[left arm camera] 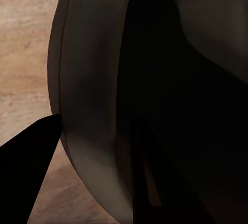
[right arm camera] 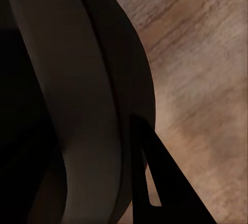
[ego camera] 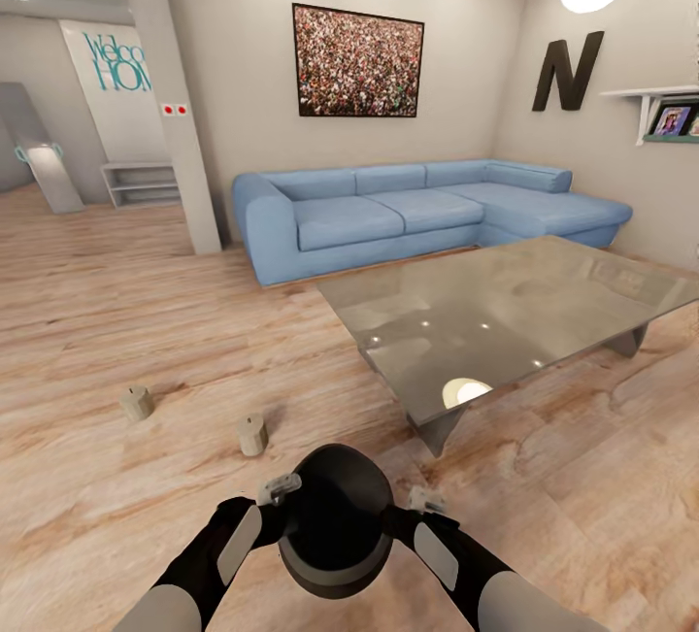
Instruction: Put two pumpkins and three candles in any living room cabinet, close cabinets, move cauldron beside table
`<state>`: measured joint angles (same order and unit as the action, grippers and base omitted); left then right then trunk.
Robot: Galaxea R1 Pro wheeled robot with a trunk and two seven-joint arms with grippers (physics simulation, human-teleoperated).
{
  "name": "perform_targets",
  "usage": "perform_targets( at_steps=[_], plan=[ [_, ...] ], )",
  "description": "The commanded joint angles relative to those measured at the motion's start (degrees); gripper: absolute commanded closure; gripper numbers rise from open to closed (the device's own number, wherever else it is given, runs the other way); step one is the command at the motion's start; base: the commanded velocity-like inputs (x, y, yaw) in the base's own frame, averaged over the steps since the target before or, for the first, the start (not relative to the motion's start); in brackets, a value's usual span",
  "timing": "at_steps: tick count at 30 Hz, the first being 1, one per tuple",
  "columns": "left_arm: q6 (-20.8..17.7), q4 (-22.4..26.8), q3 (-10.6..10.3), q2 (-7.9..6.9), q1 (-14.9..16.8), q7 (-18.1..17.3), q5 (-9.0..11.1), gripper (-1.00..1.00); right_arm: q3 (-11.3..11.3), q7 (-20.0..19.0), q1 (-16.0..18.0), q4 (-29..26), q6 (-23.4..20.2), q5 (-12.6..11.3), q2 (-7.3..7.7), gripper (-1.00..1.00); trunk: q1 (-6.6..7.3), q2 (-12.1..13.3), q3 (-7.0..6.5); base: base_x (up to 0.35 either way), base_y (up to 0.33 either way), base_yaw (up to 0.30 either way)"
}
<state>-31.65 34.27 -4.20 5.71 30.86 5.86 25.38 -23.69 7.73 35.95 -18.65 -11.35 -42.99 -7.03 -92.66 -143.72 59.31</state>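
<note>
The black cauldron [ego camera: 335,515] hangs low in front of me above the wood floor, held from both sides. My left gripper [ego camera: 279,501] is shut on its left rim and my right gripper [ego camera: 416,506] on its right rim. In the left wrist view the cauldron's rim [left arm camera: 88,79] sits between the left gripper's [left arm camera: 98,126] fingers. The right wrist view has the cauldron's wall [right arm camera: 77,79] against the right gripper's dark finger [right arm camera: 155,172]. Two tan candles [ego camera: 137,403] [ego camera: 252,436] stand on the floor ahead left. The grey glossy table [ego camera: 544,302] lies ahead right, its near corner close to the cauldron. Pumpkins and cabinet are out of view.
A blue corner sofa [ego camera: 388,215] stands behind the table along the back wall. A white pillar [ego camera: 175,108] rises at the left, with a low white shelf [ego camera: 141,183] beyond it. Open wood floor [ego camera: 116,302] stretches to the left.
</note>
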Motion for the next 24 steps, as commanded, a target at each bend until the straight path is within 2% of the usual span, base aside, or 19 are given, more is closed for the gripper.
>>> perform_targets(
  at_steps=[1,9,16,24],
  plan=[
    [-0.2,0.2,-0.1,-1.67,0.0,0.6,0.1,1.0,0.7,-1.1,0.1,-2.4,-0.2,-1.1,0.08,1.0,0.0,0.0,0.02,0.205,0.062,-0.095],
    [-0.2,0.2,-0.1,-1.7,0.0,0.6,0.1,1.0,0.7,-1.1,0.1,-2.4,-0.2,-1.1,0.08,1.0,0.0,0.0,-0.42,0.231,0.112,-0.174],
    [-0.2,0.2,-0.1,-1.75,0.0,0.6,0.1,1.0,0.7,-1.1,0.1,-2.4,-0.2,-1.1,0.08,1.0,0.0,0.0,-0.66,0.022,0.011,-0.105],
    [-0.3,0.2,-0.1,-1.75,0.0,0.6,0.1,1.0,0.7,-1.1,0.1,-2.4,-0.2,-1.2,0.08,1.0,0.0,0.0,-1.14,0.05,0.044,-0.191]
  ],
)
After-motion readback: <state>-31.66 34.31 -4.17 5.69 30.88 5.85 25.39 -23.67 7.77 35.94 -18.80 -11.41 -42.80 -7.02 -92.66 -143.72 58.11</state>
